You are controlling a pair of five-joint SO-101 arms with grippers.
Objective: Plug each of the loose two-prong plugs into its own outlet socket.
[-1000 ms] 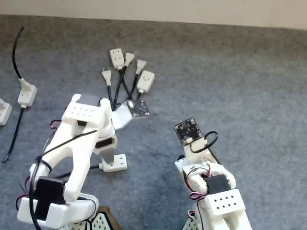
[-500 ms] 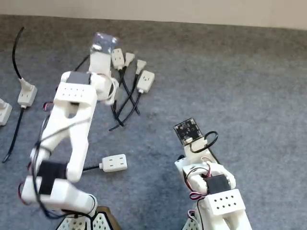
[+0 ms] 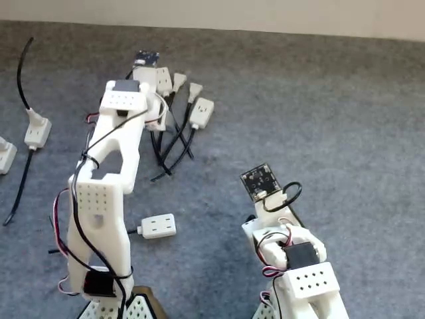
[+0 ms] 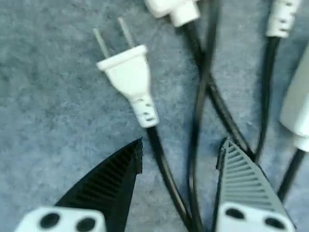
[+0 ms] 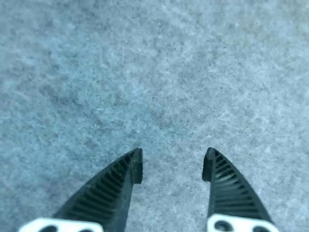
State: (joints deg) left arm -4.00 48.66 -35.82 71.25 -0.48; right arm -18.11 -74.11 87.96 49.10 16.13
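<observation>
A white two-prong plug lies on the grey carpet, prongs pointing away from my left gripper. That gripper is open just behind the plug, and the plug's black cord runs between its fingers beside other cords. In the high view the left arm stretches out over the far cluster of plugs and sockets, among them a white socket and two small plugs. My right gripper is open over bare carpet with nothing in it, and the right arm sits near the front right.
A loose white outlet socket lies near the left arm's base. Another socket with a black cord lies at the far left, and one more white piece at the left edge. Open carpet spreads to the right.
The left arm has swung from the middle of the carpet out to the far cluster of plugs and lowered there. The right arm has kept still.
</observation>
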